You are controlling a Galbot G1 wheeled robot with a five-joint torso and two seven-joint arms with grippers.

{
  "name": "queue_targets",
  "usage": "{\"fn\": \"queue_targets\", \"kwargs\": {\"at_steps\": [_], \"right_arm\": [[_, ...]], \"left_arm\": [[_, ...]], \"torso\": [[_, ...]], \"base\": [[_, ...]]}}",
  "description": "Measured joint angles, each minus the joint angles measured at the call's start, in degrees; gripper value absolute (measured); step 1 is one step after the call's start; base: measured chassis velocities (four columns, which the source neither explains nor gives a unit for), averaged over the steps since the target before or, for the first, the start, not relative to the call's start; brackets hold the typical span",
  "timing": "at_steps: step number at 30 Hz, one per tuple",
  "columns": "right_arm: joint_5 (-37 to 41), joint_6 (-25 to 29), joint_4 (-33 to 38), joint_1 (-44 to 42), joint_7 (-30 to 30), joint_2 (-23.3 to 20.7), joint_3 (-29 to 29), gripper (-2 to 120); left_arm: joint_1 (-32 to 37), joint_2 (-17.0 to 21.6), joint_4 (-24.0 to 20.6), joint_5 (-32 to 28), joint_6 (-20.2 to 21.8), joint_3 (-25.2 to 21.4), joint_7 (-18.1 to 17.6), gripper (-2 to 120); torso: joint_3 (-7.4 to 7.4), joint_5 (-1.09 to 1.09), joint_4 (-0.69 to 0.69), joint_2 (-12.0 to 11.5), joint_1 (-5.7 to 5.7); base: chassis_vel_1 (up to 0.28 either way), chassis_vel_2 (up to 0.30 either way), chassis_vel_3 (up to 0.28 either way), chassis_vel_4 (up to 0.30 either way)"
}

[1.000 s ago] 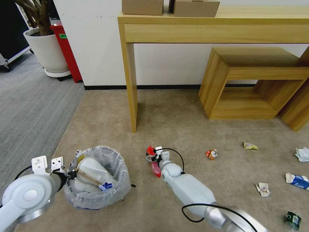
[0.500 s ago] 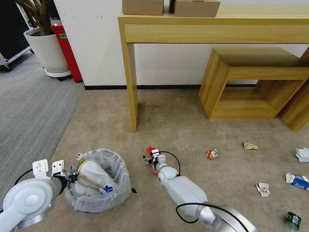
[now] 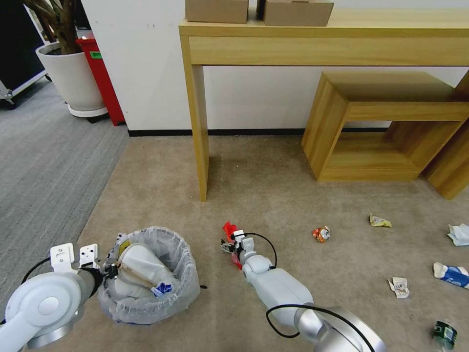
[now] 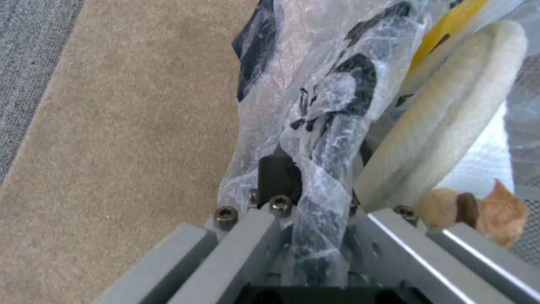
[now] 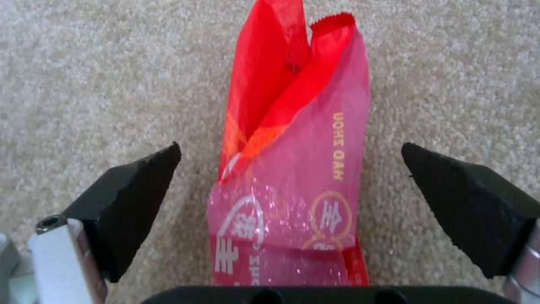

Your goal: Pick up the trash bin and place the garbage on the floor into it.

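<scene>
The trash bin (image 3: 181,278), lined with a crinkled clear bag, holds a white slipper (image 3: 141,261) and other litter. My left gripper (image 3: 110,268) is shut on the bin's bagged rim (image 4: 337,139), with the slipper (image 4: 450,118) just inside. My right gripper (image 3: 227,246) hovers low over a red wrapper (image 3: 228,229) on the beige floor (image 3: 273,195). In the right wrist view the gripper (image 5: 290,147) is open, its fingers (image 5: 129,198) on either side of the wrapper (image 5: 292,169) and apart from it.
To the right lie an orange wrapper (image 3: 321,234), a yellow wrapper (image 3: 379,221), white paper (image 3: 459,233), a carton (image 3: 452,274), a paper scrap (image 3: 399,286) and a bottle (image 3: 443,335). A table leg (image 3: 200,146) and a low wooden bench (image 3: 386,122) stand ahead. Grey carpet (image 3: 44,161) lies to the left.
My right gripper has drawn back a little and settled lower over the red wrapper. The bin in my left gripper has shifted slightly nearer to me.
</scene>
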Motion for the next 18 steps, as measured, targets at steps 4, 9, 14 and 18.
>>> {"fn": "queue_targets", "kwargs": {"at_steps": [4, 9, 14, 18], "right_arm": [[-0.51, 0.28, -0.30, -0.07, -0.21, -0.03, 0.09, 100], [-0.57, 0.27, -0.63, -0.15, -0.78, -0.04, 0.03, 100], [-0.75, 0.36, -1.02, -0.30, -1.76, -0.05, -0.12, 81], [-0.93, 0.56, -0.81, -0.55, -2.10, -0.07, -0.21, 65]], "left_arm": [[0.07, 0.05, 0.00, 0.22, -0.03, 0.08, 0.03, 0], [0.06, 0.06, -0.13, 0.37, -0.13, 0.31, 0.03, 0], [0.55, -0.49, -0.23, 1.24, -0.19, 0.48, 0.09, 0], [0.81, -0.80, -0.30, 1.69, -0.21, 0.49, 0.14, 0]], "torso": [[0.00, 0.00, 0.00, 0.00, 0.00], [0.00, 0.00, 0.00, 0.00, 0.00], [0.00, 0.00, 0.00, 0.00, 0.00], [0.00, 0.00, 0.00, 0.00, 0.00]], "base": [[0.000, 0.000, 0.000, 0.000], [0.000, 0.000, 0.000, 0.000], [0.000, 0.000, 0.000, 0.000], [0.000, 0.000, 0.000, 0.000]]}}
